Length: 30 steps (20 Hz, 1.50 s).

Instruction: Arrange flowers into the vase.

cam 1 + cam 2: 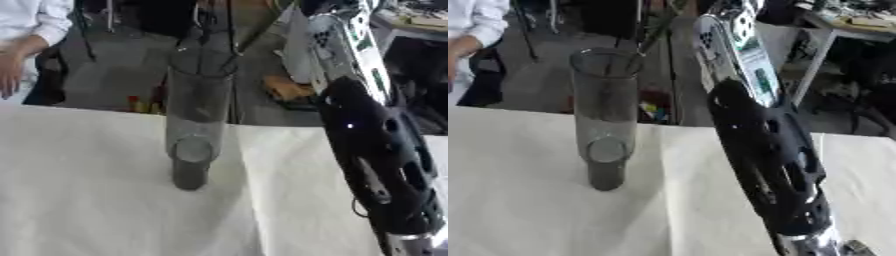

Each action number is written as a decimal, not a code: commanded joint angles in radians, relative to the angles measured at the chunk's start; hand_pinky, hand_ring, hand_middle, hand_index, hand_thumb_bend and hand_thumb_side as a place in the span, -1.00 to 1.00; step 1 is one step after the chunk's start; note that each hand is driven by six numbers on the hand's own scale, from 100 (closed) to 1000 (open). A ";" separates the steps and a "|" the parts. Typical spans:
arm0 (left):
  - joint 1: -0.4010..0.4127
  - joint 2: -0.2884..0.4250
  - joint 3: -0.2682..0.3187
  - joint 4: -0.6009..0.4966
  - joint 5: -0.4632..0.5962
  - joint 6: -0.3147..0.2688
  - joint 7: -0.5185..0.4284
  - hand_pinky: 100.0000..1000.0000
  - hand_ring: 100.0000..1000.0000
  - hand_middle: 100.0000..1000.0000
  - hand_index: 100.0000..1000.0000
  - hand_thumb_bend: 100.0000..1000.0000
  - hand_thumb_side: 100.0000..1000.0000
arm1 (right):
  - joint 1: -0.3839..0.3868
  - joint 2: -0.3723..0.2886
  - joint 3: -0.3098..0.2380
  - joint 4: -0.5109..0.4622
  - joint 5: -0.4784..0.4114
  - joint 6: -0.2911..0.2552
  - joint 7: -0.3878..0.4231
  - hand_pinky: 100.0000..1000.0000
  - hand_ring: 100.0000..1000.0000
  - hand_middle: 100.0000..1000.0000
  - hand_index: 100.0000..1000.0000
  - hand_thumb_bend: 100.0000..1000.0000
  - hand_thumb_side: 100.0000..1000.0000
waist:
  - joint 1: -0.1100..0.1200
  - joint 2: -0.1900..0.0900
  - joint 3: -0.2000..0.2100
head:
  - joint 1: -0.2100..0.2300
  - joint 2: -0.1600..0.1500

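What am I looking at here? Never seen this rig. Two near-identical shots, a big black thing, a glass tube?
Both shots are one moment, taken by the two eyes of a stereo camera in a humanoid robot's head, looking down at its work table. The black and silver thing is the robot's right arm, reaching up and away from the camera; neither hand shows. The clear glass vase stands upright on the white tablecloth. One thin green stem reaches down into its mouth from above; no blooms are visible.
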 commanded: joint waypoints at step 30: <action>-0.026 -0.004 0.005 -0.017 0.018 -0.010 -0.010 0.56 0.83 0.59 0.77 -1.00 1.00 | -0.005 -0.007 -0.015 0.025 -0.082 -0.095 0.200 -1.00 -1.00 -1.00 -0.84 -1.00 -0.53 | 0.008 0.013 0.031 | -0.052 -0.079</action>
